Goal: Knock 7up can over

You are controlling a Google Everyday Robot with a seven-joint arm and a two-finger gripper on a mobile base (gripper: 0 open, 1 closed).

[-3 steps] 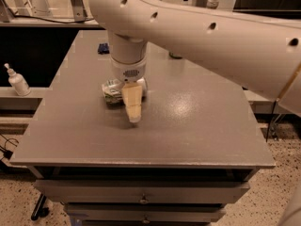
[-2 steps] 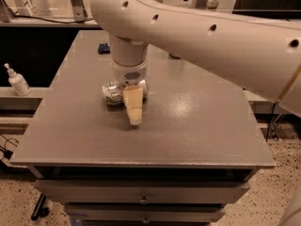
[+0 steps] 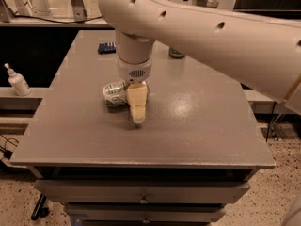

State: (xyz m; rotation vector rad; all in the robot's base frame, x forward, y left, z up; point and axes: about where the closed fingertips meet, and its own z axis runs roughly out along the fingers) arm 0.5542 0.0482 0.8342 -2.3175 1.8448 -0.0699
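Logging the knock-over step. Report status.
Gripper low at table centre, right beside 7up can. Can looks tipped on its side, against the gripper. Green can far back, well clear.

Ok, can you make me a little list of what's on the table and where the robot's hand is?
table: grey top, drawers underneath
7up can: near the middle of the table, looks tipped on its side
gripper: pointing down at the table, right next to the 7up can; touching or not is unclear
green can: far side of the table, partly hidden behind the arm
blue thing: flat, far left part of the table
white bottle: off the table, on a ledge to the left
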